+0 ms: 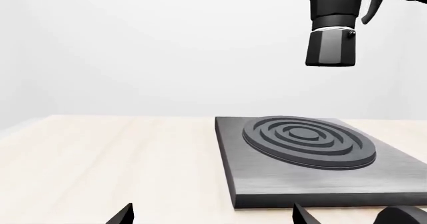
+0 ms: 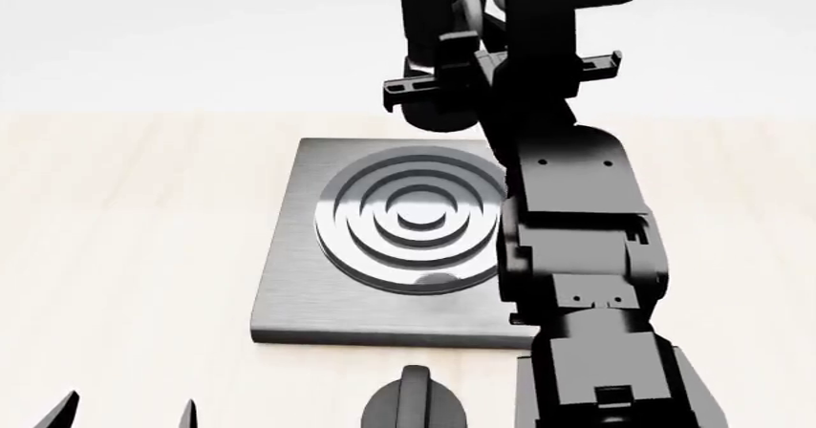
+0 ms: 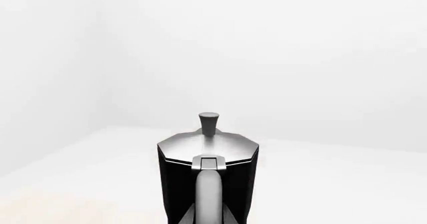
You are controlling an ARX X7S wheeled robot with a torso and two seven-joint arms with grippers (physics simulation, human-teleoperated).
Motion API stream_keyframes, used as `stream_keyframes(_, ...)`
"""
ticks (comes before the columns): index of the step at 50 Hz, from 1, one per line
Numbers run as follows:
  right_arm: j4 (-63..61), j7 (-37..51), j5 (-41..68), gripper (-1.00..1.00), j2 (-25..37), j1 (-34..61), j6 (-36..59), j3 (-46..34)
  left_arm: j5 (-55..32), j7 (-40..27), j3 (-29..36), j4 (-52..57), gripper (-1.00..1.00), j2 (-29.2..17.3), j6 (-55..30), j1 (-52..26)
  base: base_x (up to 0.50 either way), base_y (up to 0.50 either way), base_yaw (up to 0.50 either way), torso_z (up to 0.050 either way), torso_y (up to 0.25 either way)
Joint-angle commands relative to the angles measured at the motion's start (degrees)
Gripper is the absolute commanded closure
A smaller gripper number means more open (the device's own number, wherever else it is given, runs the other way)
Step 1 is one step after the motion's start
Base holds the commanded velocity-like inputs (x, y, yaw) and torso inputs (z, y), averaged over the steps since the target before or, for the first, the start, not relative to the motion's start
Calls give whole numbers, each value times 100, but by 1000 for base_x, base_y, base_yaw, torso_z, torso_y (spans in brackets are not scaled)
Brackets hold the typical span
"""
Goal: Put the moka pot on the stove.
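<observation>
The moka pot (image 2: 434, 46), black and faceted with a silver lid and knob, hangs upright in the air above the far edge of the stove (image 2: 287, 285). My right gripper (image 3: 208, 218) is shut on its side handle; the pot (image 3: 208, 174) fills the lower middle of that wrist view. In the left wrist view the pot's base (image 1: 330, 46) floats well above the ring burner (image 1: 307, 140) on the grey stove slab (image 1: 267, 184). My left gripper (image 1: 213, 216) is open and holds nothing, low over the table in front of the stove's near left corner (image 2: 124, 417).
A short black round knob with an upright fin (image 2: 415, 404) sits just in front of the stove's near edge, also at the corner of the left wrist view (image 1: 403, 216). The light wooden table (image 2: 128, 208) spreads out left of the stove.
</observation>
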Motion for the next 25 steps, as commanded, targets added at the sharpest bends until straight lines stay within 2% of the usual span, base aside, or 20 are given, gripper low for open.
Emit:
stream_keyframes(1,-2,57,496,100,-21,-82,4,-359,-10,-15,7,-6,-100,-11,12,-2,0,0,0,0,10)
stream_keyframes(11,-2,57,569,100,-21,-164,-3,-377,-6,-18,33,-22,-100,-13,8,-19,0,0,0,0,1)
stream_keyframes(25,-2,118,1162,100,-22,-281,-5,-957,-36,-24,31,-10,-100,-39,31,-16,0,0,0,0,1)
